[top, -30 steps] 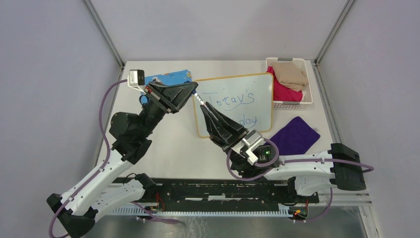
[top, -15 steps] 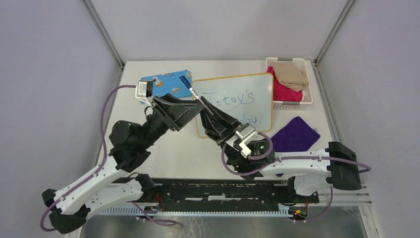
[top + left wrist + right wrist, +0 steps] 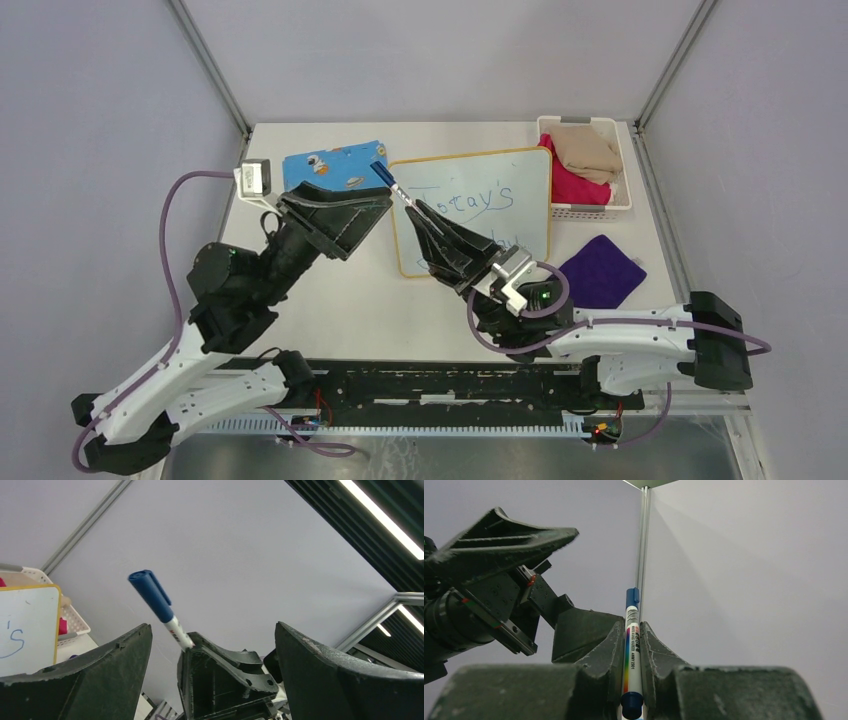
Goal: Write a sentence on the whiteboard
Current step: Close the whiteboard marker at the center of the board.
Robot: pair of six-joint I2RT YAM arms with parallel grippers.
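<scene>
**Q:** Which step are you on?

**Me:** The very end, I judge. The whiteboard [image 3: 530, 180] lies flat at the far middle of the table [image 3: 350, 300], between the blue patterned cloth [image 3: 335, 165] and the basket [image 3: 630, 180]. The sentence [image 3: 468, 203] runs across it in blue on 2 lines. Line 1 reads "Today's". My own right arm hides part of line 2, which ends in "day."

**Q:** Where is the marker?

**Me:** The marker [image 3: 630, 645] is in my right pincer [image 3: 425, 215], whose jaws are pressed together on its barrel near the back end. The blue cap is on, and it points up toward the board's far left corner. The pen looks lifted off the board, not touching it.

**Q:** And your left pincer?

**Me:** My left pincer [image 3: 365, 222] is spread wide, holding nothing and touching nothing. In its wrist view the capped end stands between its 2 fingers [image 3: 100, 680] with a gap on each side.

**Q:** What does the next move call for?

**Me:** A capped pen suggests the writing is over. I would close the left pincer on the marker, then let go with the right. The path should keep away from the fresh letters so that nothing smears.
</scene>
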